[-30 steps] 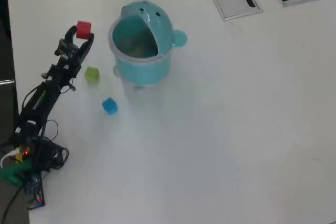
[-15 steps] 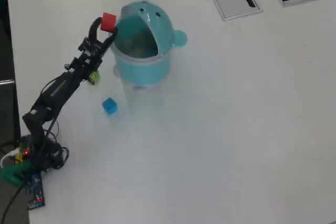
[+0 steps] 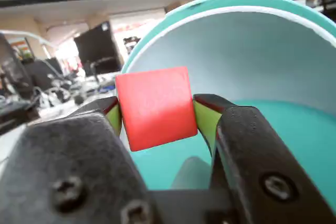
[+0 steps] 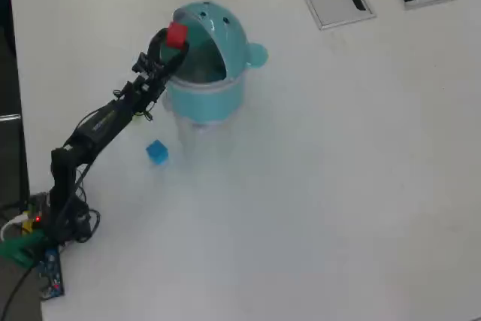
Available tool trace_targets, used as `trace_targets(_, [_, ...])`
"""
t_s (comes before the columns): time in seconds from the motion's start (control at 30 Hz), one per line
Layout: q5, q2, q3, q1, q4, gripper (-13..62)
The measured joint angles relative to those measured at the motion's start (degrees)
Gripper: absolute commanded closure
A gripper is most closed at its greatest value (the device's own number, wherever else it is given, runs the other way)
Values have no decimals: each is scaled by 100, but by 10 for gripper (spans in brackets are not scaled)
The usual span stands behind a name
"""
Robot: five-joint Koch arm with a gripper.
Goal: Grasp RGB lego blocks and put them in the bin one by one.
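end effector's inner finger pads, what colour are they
Yellow-green with a red edge, clearest in the wrist view, where the pads press the red block.

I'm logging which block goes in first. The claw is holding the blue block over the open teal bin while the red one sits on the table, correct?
Not quite: the colours are swapped. The claw is shut on the red block, held over the open bin, as the wrist view shows. The blue block is the one on the table, seen in the overhead view.
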Motion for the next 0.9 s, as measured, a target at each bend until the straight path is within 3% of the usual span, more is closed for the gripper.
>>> trace_targets(0.33, [-1318, 18, 176, 18, -149, 192])
trace_targets(0.9, [-1503, 1354, 1986, -299, -281, 192])
